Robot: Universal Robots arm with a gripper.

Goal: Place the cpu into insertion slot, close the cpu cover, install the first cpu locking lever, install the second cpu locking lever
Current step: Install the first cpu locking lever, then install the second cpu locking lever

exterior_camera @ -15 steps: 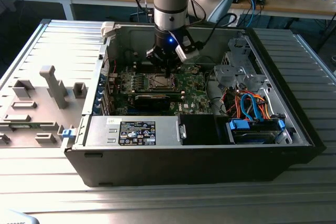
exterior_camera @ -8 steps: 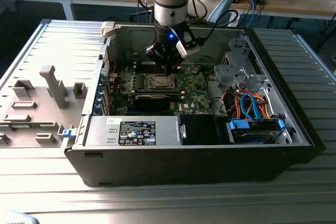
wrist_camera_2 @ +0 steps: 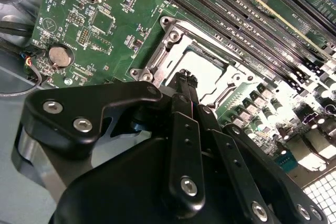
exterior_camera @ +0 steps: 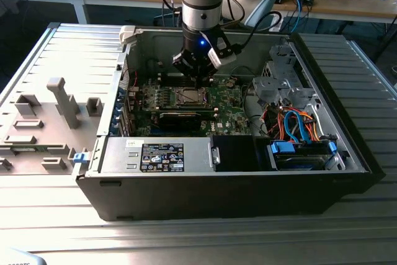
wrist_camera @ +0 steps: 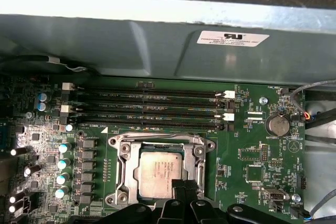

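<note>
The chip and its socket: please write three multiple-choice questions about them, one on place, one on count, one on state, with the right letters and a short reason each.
1. Where is the chip?
A. in the socket
B. on the grey table outside the case
C. on the power supply

2. How many round silver coin batteries are on the green board?
A. none
B. one
C. three

3. How does the metal cover frame stand?
A. lifted upright on its hinge
B. lying flat around the chip
C. taken off and gone

Answers:
1 A, the grey square sits inside the socket.
2 B, one battery lies near the board's edge.
3 B, the frame rings the chip, with the tool just over its edge.
</note>
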